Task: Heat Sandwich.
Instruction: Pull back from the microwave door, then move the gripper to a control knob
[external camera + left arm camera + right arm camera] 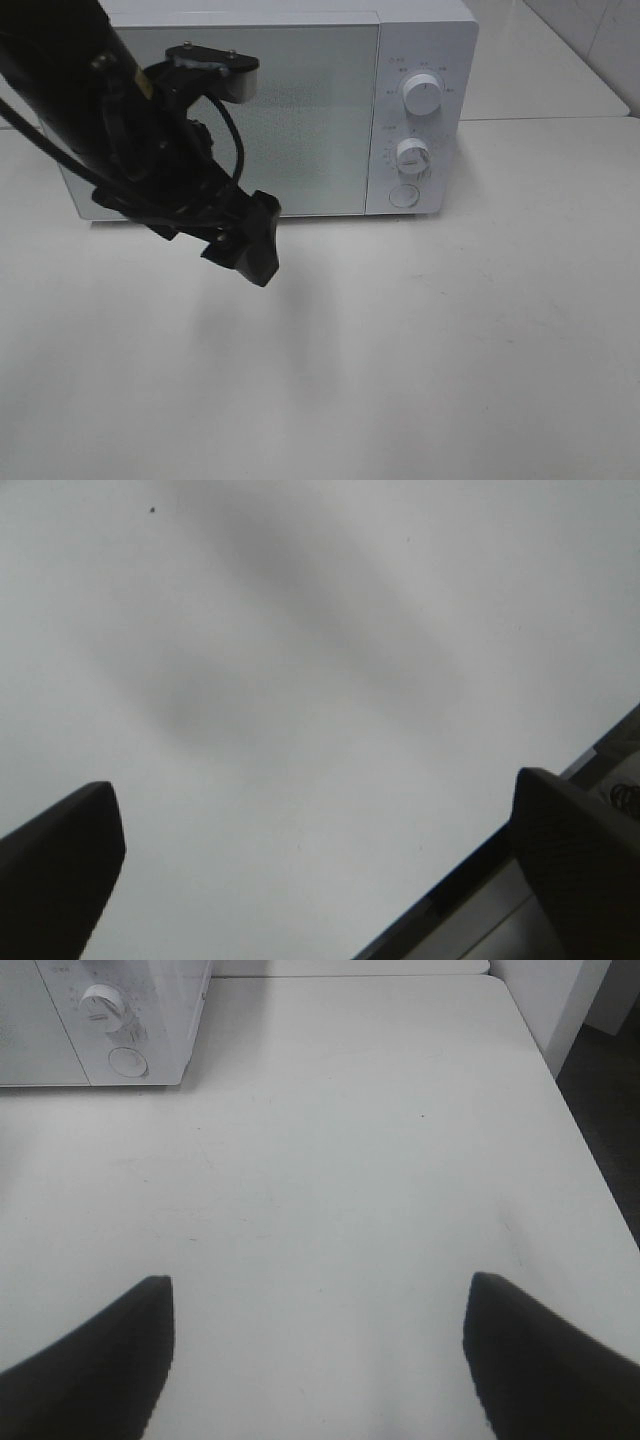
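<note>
The sandwich is out of view in every frame. A white microwave [270, 110] stands at the back of the table with its door shut. My left gripper [250, 248] hangs low in front of the door's lower middle part. In the left wrist view the left gripper [315, 780] is open, its dark fingers [60, 860] wide apart over bare white surface with nothing between them. My right gripper [320, 1280] does not show in the exterior view. In its wrist view it is open and empty above the table, with the microwave [100, 1020] some way off.
The microwave's panel carries two white knobs [422, 92] [412, 155] and a round button [403, 194]. The white table [400, 360] stretches in front. Its right edge [590, 1160] drops to a dark floor. A second white surface [540, 70] lies behind.
</note>
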Robot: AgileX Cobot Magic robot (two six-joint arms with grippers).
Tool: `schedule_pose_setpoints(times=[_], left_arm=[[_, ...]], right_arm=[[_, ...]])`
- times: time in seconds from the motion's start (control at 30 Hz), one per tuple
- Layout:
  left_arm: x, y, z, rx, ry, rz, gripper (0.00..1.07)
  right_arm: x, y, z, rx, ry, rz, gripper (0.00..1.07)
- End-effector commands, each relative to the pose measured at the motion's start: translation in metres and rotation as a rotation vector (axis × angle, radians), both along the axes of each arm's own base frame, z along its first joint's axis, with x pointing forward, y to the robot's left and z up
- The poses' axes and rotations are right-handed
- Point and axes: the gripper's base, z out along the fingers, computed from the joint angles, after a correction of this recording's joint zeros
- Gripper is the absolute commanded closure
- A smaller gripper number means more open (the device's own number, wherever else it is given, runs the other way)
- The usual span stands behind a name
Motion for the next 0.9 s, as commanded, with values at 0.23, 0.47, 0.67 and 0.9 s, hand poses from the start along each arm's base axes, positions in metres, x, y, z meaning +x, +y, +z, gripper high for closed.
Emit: schedule_pose_setpoints(times=[0.23, 0.47, 0.67, 0.9], left_arm=[[0.001, 0.056, 0.038, 0.024, 0.053, 0.15, 0.05], [0.001, 0.107, 0.064, 0.015, 0.052, 0.299, 0.05], [-0.01, 0.154, 0.09, 0.02, -0.009, 0.435, 0.05], [-0.029, 0.186, 0.098, 0.048, -0.052, 0.539, 0.05]], right_arm=[[-0.003, 0.0, 0.0, -0.002, -0.032, 0.0, 0.31], [-0.003, 0.0, 0.0, -0.002, -0.032, 0.0, 0.31], [-0.003, 0.0, 0.0, -0.002, -0.032, 0.0, 0.31], [-0.003, 0.0, 0.0, -0.002, -0.032, 0.0, 0.31]])
